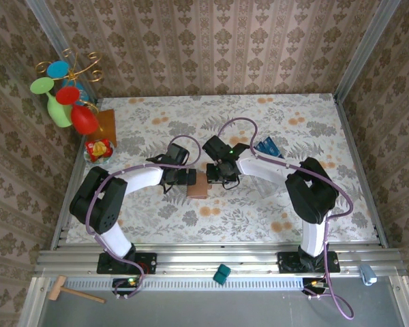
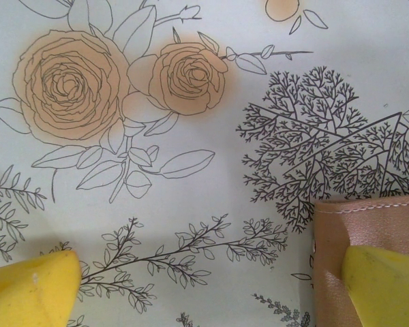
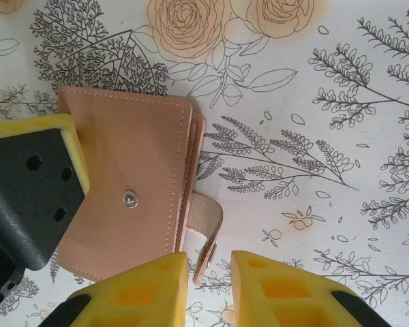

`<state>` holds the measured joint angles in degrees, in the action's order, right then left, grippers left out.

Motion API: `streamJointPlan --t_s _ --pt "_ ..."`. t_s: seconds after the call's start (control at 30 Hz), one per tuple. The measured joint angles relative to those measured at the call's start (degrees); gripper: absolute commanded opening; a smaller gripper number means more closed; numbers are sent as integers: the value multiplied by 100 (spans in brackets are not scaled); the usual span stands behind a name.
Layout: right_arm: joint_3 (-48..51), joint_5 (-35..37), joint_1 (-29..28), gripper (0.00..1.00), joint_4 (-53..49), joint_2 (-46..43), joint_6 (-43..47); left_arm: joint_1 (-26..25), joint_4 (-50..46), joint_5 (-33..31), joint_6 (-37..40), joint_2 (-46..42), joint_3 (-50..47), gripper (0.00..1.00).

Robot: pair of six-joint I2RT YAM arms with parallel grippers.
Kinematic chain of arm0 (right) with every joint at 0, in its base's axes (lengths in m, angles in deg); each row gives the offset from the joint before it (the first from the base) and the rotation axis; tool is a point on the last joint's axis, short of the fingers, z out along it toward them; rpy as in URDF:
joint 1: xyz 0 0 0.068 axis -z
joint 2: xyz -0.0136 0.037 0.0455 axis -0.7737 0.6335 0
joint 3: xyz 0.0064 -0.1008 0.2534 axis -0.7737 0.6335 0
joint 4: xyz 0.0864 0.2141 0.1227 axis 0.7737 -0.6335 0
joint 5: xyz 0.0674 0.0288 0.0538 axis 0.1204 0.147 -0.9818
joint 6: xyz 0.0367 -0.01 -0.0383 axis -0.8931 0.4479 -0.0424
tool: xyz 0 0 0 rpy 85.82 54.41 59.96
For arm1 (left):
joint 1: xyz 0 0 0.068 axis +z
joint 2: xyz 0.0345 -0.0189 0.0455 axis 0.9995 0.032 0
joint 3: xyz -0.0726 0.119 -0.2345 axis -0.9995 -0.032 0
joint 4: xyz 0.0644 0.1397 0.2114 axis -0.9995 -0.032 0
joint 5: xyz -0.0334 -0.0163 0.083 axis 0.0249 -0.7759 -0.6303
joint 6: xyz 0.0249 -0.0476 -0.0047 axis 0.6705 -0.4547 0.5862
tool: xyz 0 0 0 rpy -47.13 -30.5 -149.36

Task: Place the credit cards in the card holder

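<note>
Left gripper (image 2: 208, 267) is sitting fully released, one yellow finger (image 2: 385, 286) lying over the edge of the flat pinkish-brown leather-look card holder (image 3: 133, 184), probably pinning it in place. Right gripper (image 3: 210, 264) is hovering at the snap strap (image 3: 206, 225), jaws barely parted; can't tell if it's pinching it. Likely working the flap open. Glossy blue rectangular credit cards (image 1: 267, 145) are lying close together, beyond the right arm (image 1: 307, 187).

Bright, even light falls over the worktop (image 1: 191, 116). Around the wallet (image 3: 136, 157) the printed flowers look sharp, and a thin soft shadow hugs its strap side. Yellow fingers (image 2: 34, 289) left of the wallet blur, close to the lens.
</note>
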<state>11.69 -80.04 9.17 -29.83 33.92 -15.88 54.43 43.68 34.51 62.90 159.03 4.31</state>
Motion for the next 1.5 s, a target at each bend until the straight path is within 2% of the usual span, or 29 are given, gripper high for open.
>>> streamJointPlan --t_s 0.4,0.8,1.03,1.5 --pt "0 -4 0 0 -52 20 17 0 0 -2 0 2 0 100" --pt "-13 -529 0 0 516 61 -205 -4 4 -4 0 4 0 100" --pt "-157 -787 0 0 870 531 -455 -4 9 -2 -2 4 0 100" --pt "-356 -957 -15 0 990 798 -601 -31 11 -11 -26 7 0 100"
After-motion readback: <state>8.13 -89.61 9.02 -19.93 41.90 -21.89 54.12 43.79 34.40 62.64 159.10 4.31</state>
